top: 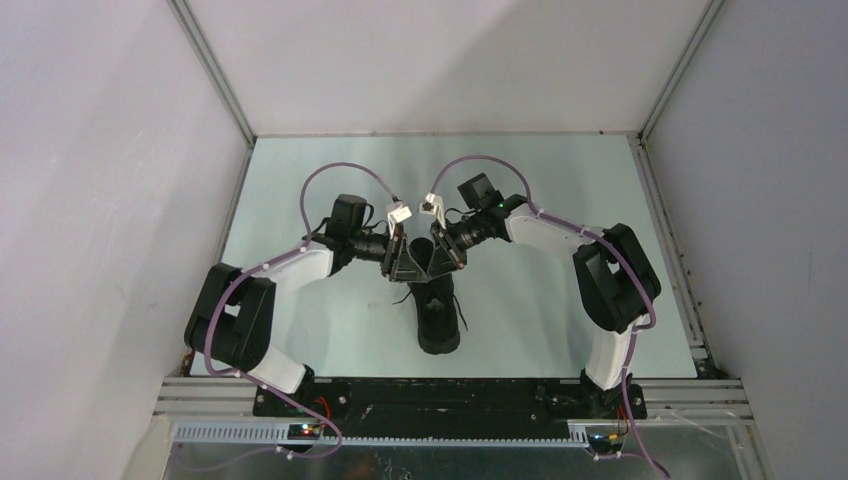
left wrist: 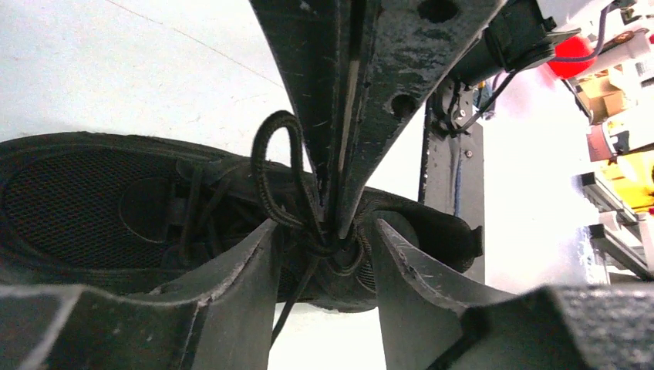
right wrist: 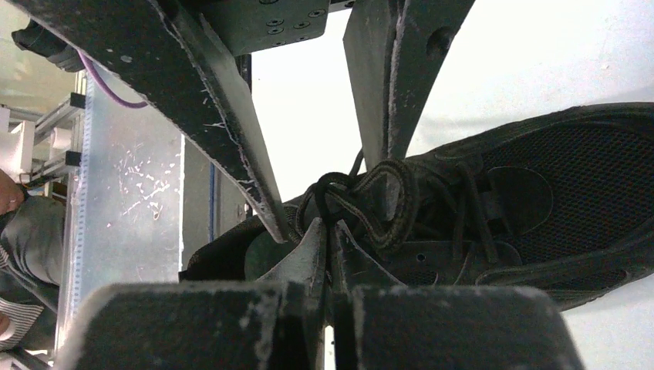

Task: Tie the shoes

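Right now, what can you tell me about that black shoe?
A single black low-top sneaker with a mesh toe stands on its sole on the pale table. Its thin black laces rise in a loop over the tongue. The right gripper pinches them shut, while the left gripper, open, straddles the knot.

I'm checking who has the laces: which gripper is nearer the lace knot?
Right. The right gripper is shut on the lace knot atop the black sneaker; the left gripper is open, its fingers straddling that knot, one on each side.
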Controlling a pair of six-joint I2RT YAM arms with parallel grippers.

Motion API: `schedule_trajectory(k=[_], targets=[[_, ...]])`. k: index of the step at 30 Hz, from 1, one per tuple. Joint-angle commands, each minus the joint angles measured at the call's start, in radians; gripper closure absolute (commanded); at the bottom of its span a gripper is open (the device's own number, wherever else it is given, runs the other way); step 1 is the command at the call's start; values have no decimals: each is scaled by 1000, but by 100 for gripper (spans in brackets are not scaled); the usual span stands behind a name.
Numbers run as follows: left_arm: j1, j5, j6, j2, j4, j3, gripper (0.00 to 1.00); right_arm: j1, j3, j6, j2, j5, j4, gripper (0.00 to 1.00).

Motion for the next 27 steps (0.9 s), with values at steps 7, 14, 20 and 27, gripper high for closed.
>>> schedule_trajectory(k=[7,14,20,27], targets=[[12,86,-18,24,-10,46,64,1,-4,-28,-54,-9,14,100],[17,96,-48,34,-5,52,63,-1,-5,-48,-57,-8,-6,100],[32,111,-67,22,6,45,55,-2,-5,-51,-59,-10,-8,99],[44,116,-72,23,9,46,63,-2,-3,-49,-59,-11,2,98]])
